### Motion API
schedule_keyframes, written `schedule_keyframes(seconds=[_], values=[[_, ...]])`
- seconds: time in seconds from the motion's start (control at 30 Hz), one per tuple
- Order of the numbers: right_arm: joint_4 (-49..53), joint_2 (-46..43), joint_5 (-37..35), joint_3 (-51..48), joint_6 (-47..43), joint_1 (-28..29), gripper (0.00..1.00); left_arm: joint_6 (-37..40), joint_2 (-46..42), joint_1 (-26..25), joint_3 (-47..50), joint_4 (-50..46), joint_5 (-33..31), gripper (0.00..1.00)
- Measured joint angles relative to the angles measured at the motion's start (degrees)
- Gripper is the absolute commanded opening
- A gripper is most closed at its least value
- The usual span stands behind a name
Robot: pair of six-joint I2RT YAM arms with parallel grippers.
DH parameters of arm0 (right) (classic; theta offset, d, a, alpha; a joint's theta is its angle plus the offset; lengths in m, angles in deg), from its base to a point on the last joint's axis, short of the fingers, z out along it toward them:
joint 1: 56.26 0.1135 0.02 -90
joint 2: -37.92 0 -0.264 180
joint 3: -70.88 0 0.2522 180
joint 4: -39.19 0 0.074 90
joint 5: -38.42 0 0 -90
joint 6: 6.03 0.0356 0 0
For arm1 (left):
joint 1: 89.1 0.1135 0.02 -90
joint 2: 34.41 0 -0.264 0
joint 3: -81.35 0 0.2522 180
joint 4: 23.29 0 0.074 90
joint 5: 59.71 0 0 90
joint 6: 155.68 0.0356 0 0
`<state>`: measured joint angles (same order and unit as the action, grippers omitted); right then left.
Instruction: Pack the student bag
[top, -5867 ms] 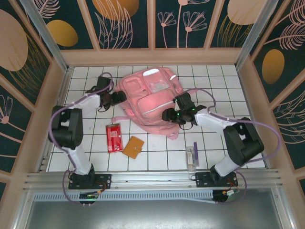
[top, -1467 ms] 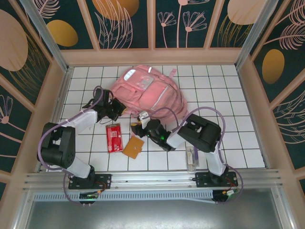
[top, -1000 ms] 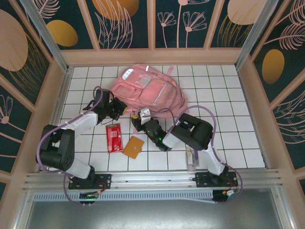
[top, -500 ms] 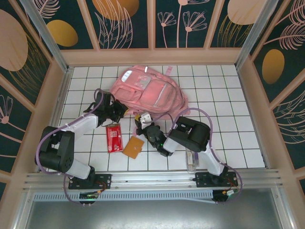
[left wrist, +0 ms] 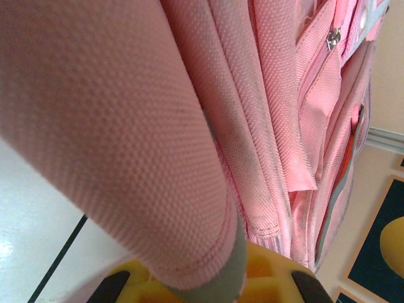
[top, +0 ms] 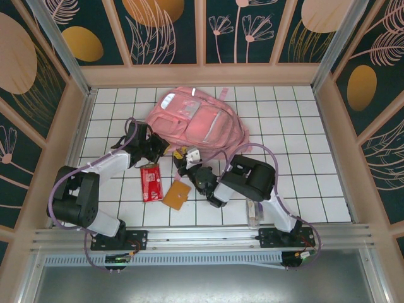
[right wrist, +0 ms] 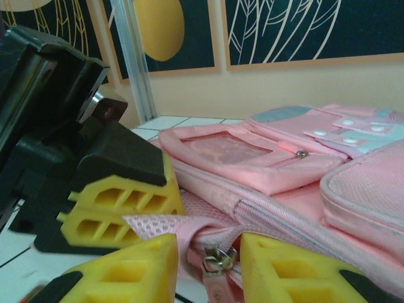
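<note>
As the overhead view lays it out: student bag (top: 197, 122), pink, lying flat at the far middle of the white tiled worktop (top: 297, 126); left claw (top: 153, 147) at its near-left edge; right claw (top: 184, 156) just beside, at the near edge; red packet (top: 151, 182), orange-brown flat item (top: 177, 194) and slim clear case (top: 254, 208) lying nearer the arm bases, apart from the student bag.

Left wrist view: left claw (left wrist: 208, 284) closed tight on a grey-trimmed fold of the student bag (left wrist: 126, 126).

Right wrist view: right claw (right wrist: 208, 265) partly parted; zip pull (right wrist: 218, 260) hanging in the gap between its fingers, no grip evident; left claw (right wrist: 117, 211) clamped on pink mesh beside it; student bag (right wrist: 284, 170) behind.
</note>
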<state>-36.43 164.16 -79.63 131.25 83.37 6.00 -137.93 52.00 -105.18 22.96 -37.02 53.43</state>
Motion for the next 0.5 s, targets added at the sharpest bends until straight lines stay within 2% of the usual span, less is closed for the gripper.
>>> schedule_keyframes(seconds=[0.13,0.3,0.5], values=[[0.6,1.6,-2.3,2.3,-0.4,0.0,0.11,0.2,0.0,0.0,0.0,-0.2,-0.6,0.00],[0.8,1.7,-4.5,2.4,0.9,0.5,0.00,1.0,0.0,0.0,0.0,-0.3,-1.0,0.00],[-0.9,1.7,-6.5,-0.1,1.0,1.9,0.00,2.0,-0.2,-0.4,0.0,-1.1,-1.2,0.00]])
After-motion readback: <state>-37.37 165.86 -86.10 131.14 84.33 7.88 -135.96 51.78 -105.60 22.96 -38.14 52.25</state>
